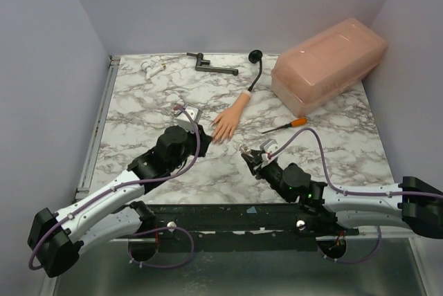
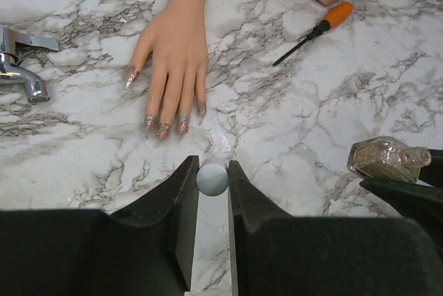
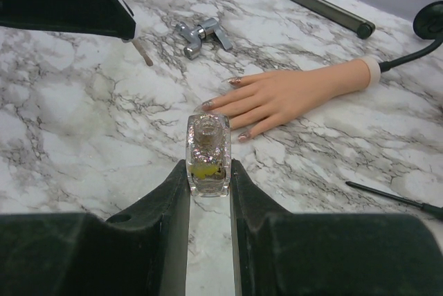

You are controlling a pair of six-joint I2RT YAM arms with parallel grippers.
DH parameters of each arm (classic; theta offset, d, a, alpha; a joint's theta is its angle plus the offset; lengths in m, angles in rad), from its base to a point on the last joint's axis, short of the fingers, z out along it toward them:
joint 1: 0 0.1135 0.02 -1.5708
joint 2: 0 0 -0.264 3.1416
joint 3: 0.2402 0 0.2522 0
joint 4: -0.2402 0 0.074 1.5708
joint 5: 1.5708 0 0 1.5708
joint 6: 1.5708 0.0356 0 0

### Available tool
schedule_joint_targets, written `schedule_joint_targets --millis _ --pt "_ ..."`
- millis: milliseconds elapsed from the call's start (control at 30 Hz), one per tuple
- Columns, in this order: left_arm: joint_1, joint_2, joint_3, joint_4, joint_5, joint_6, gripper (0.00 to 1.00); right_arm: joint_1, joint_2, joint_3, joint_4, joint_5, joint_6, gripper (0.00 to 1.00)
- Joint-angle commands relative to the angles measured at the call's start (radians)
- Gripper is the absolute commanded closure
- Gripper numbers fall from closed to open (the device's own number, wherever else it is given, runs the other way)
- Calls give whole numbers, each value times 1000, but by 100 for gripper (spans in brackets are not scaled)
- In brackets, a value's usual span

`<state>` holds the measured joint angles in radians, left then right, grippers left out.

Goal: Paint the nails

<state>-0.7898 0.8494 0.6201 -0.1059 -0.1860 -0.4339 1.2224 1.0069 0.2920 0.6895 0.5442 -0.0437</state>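
The peach mannequin hand (image 1: 228, 120) lies palm down on the marble, its black stem running back to a round base (image 1: 255, 54). Its nails (image 2: 164, 129) carry glittery polish; they also show in the right wrist view (image 3: 243, 135). My left gripper (image 1: 191, 117) is just left of the fingertips, shut on the round white brush cap (image 2: 212, 178); the brush (image 3: 142, 52) points down from it, above the marble. My right gripper (image 1: 248, 153) is shut on an open glitter polish bottle (image 3: 208, 157), held upright in front of the fingers.
A large pinkish box (image 1: 329, 61) stands at the back right. An orange-handled screwdriver (image 1: 285, 126) lies right of the hand. A chrome tap part (image 3: 199, 34), a dark metal handle (image 1: 213, 66) and a small white piece (image 1: 154, 68) lie behind.
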Motion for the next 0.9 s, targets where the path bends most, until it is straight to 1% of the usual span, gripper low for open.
schedule_joint_targets --millis 0,67,267,467,667,867 --pt "14 75 -18 169 2 16 100 -3 21 26 55 139 40 99" --pt "22 104 -30 219 15 20 100 -3 8 14 68 157 41 99" --pt "46 220 -50 342 66 23 100 -9 -35 -16 77 111 41 99" --pt "62 304 -85 434 76 12 100 -15 -24 -5 63 71 40 99" --pt "62 368 -116 492 29 -1 100 -16 3 12 54 66 37 99" --pt "62 424 -144 593 69 -12 100 -17 40 38 39 73 39 99"
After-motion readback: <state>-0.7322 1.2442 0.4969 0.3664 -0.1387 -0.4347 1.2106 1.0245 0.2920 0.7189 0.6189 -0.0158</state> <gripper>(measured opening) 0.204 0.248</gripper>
